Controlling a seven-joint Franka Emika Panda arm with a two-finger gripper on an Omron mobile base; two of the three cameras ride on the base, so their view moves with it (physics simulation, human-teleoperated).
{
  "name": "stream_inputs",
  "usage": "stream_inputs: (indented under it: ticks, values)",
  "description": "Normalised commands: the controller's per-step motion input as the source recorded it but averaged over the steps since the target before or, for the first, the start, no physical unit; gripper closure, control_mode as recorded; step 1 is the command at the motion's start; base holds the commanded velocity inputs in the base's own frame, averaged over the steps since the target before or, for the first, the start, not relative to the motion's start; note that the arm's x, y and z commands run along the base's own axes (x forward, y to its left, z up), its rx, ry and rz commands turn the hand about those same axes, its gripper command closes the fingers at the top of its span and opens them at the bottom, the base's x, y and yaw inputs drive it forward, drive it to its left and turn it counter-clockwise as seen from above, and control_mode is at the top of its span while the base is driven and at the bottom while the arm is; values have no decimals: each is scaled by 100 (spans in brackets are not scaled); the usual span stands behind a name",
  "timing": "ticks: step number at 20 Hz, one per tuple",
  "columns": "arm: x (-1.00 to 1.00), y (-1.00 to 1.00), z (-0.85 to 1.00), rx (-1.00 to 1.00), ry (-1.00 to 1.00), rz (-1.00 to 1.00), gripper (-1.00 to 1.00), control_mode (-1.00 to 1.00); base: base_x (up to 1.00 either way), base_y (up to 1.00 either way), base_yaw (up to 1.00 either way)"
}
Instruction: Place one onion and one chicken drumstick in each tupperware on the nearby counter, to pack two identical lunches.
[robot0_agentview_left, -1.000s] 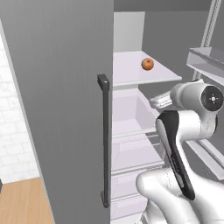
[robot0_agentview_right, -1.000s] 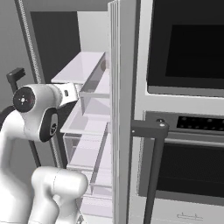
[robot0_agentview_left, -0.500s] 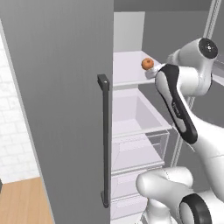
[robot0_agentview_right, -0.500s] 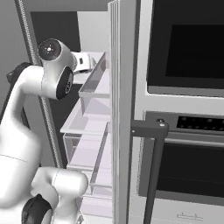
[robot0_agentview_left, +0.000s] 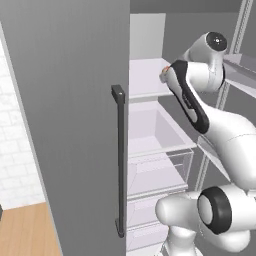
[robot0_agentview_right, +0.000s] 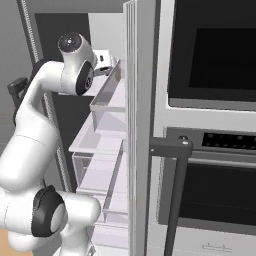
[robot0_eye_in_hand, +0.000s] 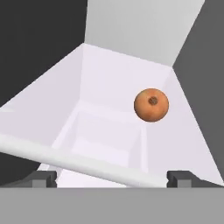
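Note:
One onion (robot0_eye_in_hand: 151, 105), round and orange-brown, sits on a white fridge shelf (robot0_eye_in_hand: 109, 87). In the hand view it lies ahead of my gripper (robot0_eye_in_hand: 113, 179) and a little to the right. The gripper is open, its two dark fingertips (robot0_eye_in_hand: 43, 178) wide apart with nothing between them. In the left base view the raised arm covers all but a sliver of the onion (robot0_agentview_left: 162, 78). My white hand (robot0_agentview_right: 102, 59) reaches in at upper-shelf height. A corner of the wooden floor (robot0_agentview_left: 25, 232) shows at lower left. The chicken drumstick and the tupperware are out of view.
The open grey fridge door (robot0_agentview_left: 65, 115) with its dark handle (robot0_agentview_left: 119, 160) stands on the left. Clear drawers (robot0_agentview_left: 160, 165) sit below the shelf. Door bins (robot0_agentview_right: 107, 107) and a black wall oven (robot0_agentview_right: 210, 125) are to the right of the arm.
The arm has lifted from drawer height to the upper shelf, and the hand has swung in toward the onion. The jaws have stayed open.

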Motion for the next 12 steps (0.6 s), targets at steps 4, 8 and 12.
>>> stream_inputs:
  ticks: [4, 8, 12]
  values:
    - [54, -45, 0, -1, 53, -12, -100, -100, 0, 0, 0]
    - [26, -31, -13, 4, 16, -9, -100, -100, 0, 0, 0]
    - [36, 9, 7, -12, 1, -4, -100, -100, 0, 0, 0]
